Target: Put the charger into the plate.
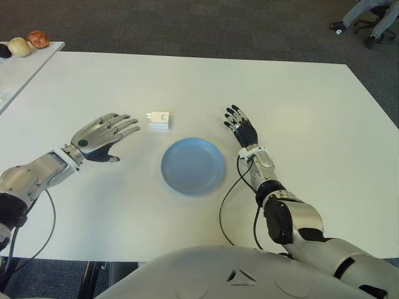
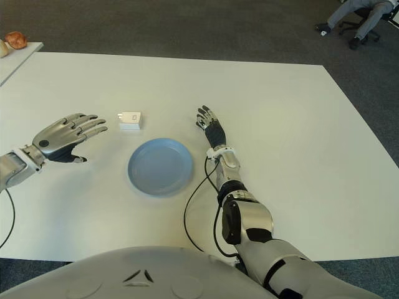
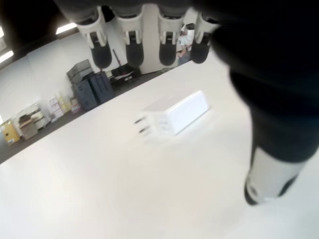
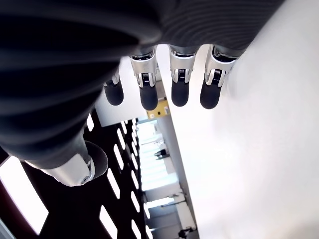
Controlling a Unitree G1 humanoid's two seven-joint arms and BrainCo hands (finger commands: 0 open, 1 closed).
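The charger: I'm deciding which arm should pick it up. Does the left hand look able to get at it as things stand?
Probably yes. The left hand is open, its fingers pointing toward the charger, with only bare table between them. The plate lies off that path.

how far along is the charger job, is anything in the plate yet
Nothing looks done: the round blue plate holds nothing, and the small white block charger lies on the white table just beyond the plate's far-left rim. In hand: nothing, but the left hand is open left of the charger, fingers pointing toward it. The right hand shows open right of the plate. Left: grasp, carry, release.
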